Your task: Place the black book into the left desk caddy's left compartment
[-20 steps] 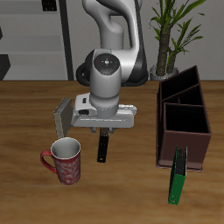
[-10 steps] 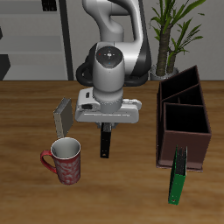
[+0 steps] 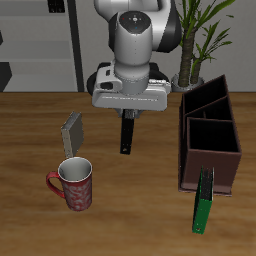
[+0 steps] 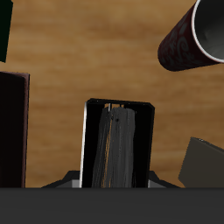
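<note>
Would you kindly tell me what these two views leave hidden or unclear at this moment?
- Claw: in the exterior view the hand body covers its fingers; where they meet the black book is unseen.
- Left desk caddy: compartment floors hidden by its own walls in the exterior view; the wrist view's edge cuts it to a sliver.
- Green book: cover detail too small.
- Mug and grey book: cut off by the wrist view's edges.

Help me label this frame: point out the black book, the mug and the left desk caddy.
black book [image 3: 127,133], exterior view, on its dark cover below the hand.
mug [image 3: 76,186], exterior view, on its patterned side.
left desk caddy [image 3: 211,158], exterior view, on its front wall.
</note>
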